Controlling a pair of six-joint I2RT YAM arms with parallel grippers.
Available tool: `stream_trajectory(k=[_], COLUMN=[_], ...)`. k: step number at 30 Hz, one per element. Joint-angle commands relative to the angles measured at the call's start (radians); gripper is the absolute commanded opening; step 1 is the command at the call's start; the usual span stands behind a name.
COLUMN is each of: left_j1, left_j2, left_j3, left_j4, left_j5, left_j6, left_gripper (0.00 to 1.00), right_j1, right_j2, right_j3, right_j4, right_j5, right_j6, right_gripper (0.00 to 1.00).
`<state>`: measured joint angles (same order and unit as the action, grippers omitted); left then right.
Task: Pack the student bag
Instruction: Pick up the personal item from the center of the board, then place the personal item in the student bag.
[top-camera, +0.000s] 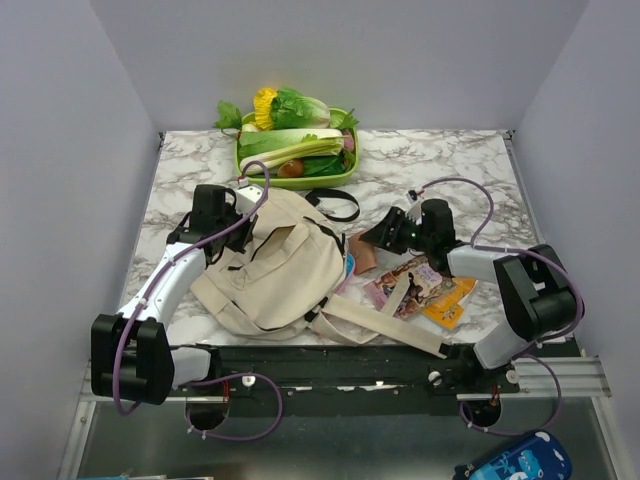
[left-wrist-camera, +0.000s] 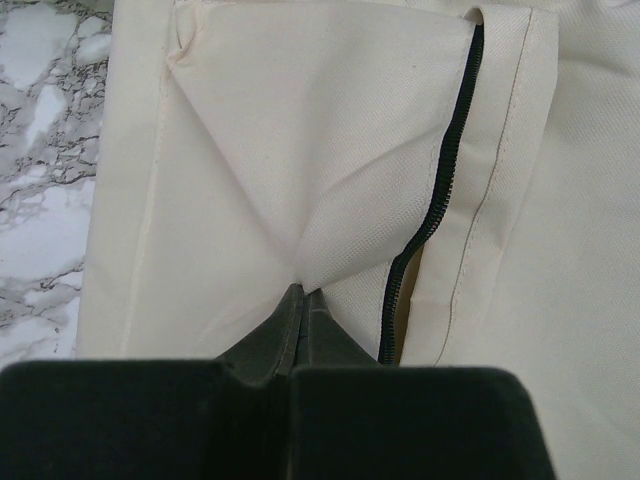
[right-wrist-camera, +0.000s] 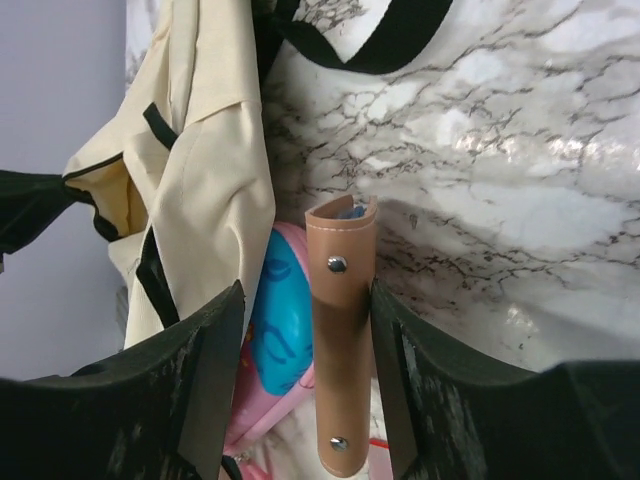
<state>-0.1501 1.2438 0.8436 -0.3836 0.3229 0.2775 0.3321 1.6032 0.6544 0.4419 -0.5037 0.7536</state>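
The student bag (top-camera: 275, 270) lies slumped centre-left on the marble counter (top-camera: 460, 170). The left gripper (left-wrist-camera: 303, 292) is pinched tight on a fold of the bag's cream fabric beside the black zipper (left-wrist-camera: 440, 200). The right gripper (right-wrist-camera: 307, 288) stands parted, straddling a tan leather case (right-wrist-camera: 340, 350) just beside the bag.

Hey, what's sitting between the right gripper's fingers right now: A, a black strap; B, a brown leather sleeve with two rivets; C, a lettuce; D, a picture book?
B: the right wrist view shows the brown leather sleeve, two rivets on it, between the open fingers of the right gripper.
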Motion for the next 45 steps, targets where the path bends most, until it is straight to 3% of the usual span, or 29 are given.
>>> stream_trajectory(k=[1,10,14,15,17,21,28,37,45], left_j1=[0.0,-0.002,-0.003,-0.002,-0.002,-0.002,-0.002,-0.003,-0.003], left_j2=[-0.006,-0.01,-0.009,-0.009,-0.007,-0.001,0.005,0.0,-0.026], left_j3=[0.026,0.028,0.038,0.04,0.046,0.052,0.077,0.089,0.084], left_j4=[0.034,0.029,0.023,0.022,0.02,0.018,0.017,0.014,-0.001], left_j5=[0.025,0.028,0.028,0.028,0.03,0.033,0.053,0.065,0.068], left_j6=[0.006,0.006,0.0,0.0,0.0,-0.003,-0.024,-0.035,-0.034], left_gripper=[0.0,0.0,0.0,0.0,0.0,0.0,0.0,0.0,0.0], right_j1=[0.004,0.004,0.005,0.004,0.004,0.004,0.06,0.289,0.331], right_j2=[0.037,0.084,0.029,-0.023,-0.086,-0.222,-0.29,-0.089,0.141], right_j3=[-0.048,-0.075,-0.053,-0.033,-0.01,0.063,0.139,0.281,0.43], right_j4=[0.107,0.072,0.009,-0.058,-0.124,-0.279,-0.25,-0.172,-0.206], right_j5=[-0.102,-0.042,0.017,0.075,0.149,0.286,0.087,-0.09,-0.19], right_j6=[0.041,-0.039,-0.086,-0.105,-0.16,-0.233,-0.12,0.019,0.058], right_gripper=[0.59,0.45,0.22,0.1,0.06,0.03,0.01,0.01,0.01])
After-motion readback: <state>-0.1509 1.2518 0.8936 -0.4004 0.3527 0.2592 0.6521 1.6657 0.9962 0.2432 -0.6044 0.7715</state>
